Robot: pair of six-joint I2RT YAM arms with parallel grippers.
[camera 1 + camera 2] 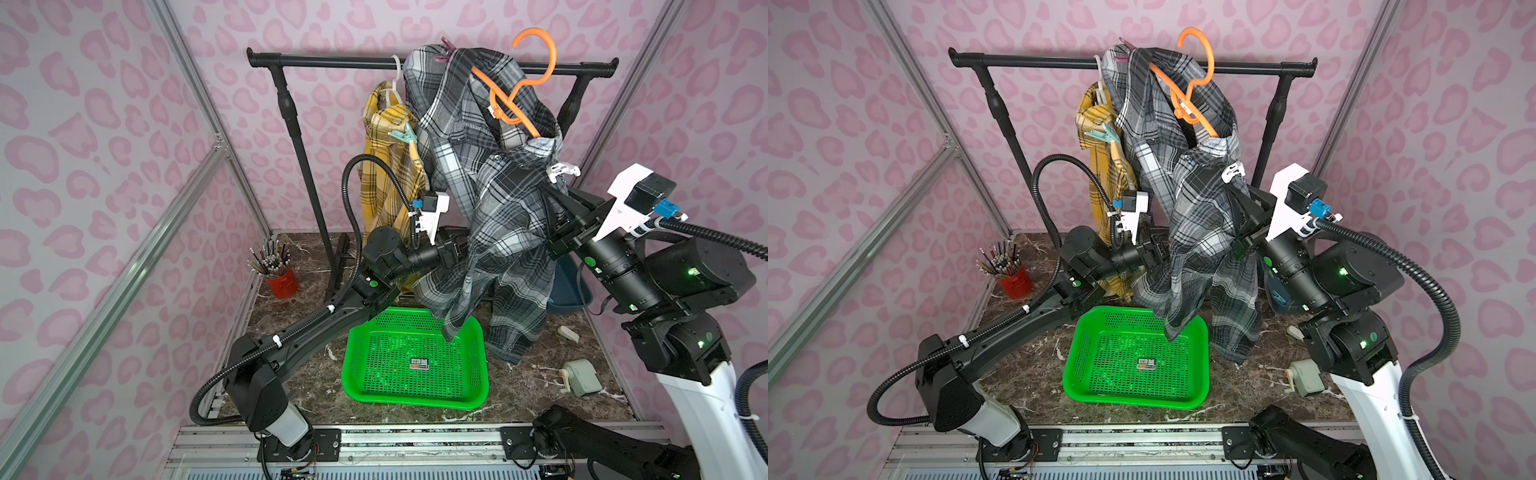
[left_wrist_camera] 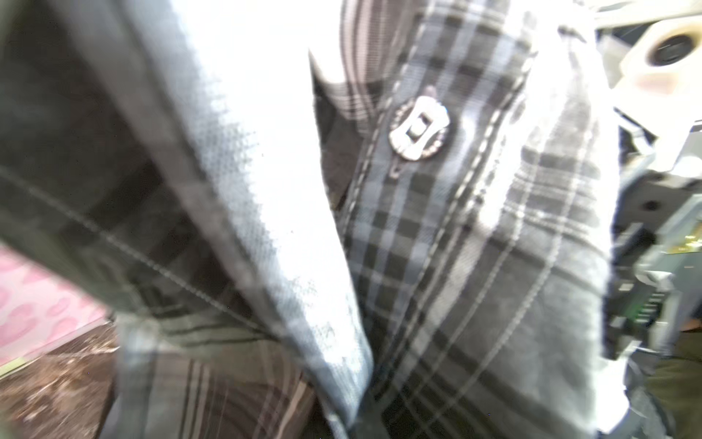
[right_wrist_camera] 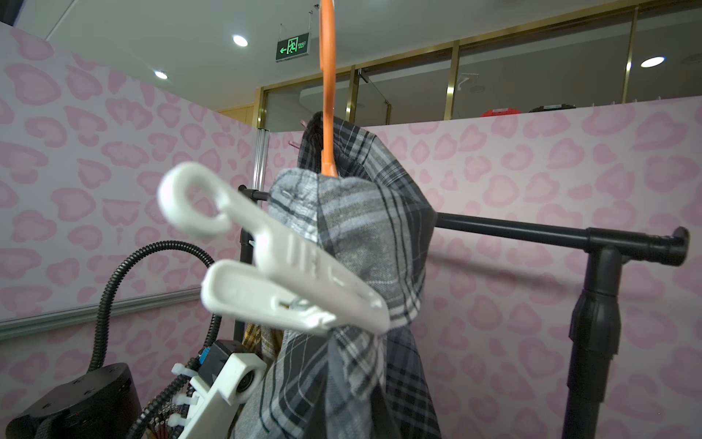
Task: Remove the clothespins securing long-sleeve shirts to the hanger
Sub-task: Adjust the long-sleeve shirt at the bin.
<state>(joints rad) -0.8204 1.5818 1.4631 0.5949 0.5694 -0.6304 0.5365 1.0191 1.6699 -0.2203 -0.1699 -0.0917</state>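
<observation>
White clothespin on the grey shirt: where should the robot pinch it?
Pinch the white clothespin at its two free tails, the hooked one and the flat one, coming from the side away from the grey plaid shirt. Its biting end is clamped on the cloth; the tails stick out clear, so squeezing them should open it.

**Middle blocked, near edge open**

The grey plaid shirt (image 1: 490, 208) hangs between your two arms and drapes over the far rim of the green basket (image 1: 349, 374). Behind it, the yellow shirt (image 1: 386, 178) and the rack post (image 1: 305, 174) crowd your left arm (image 1: 316, 328). Bare table (image 1: 324, 390) lies open in front of the basket and around the red pencil cup (image 1: 283, 283).
</observation>
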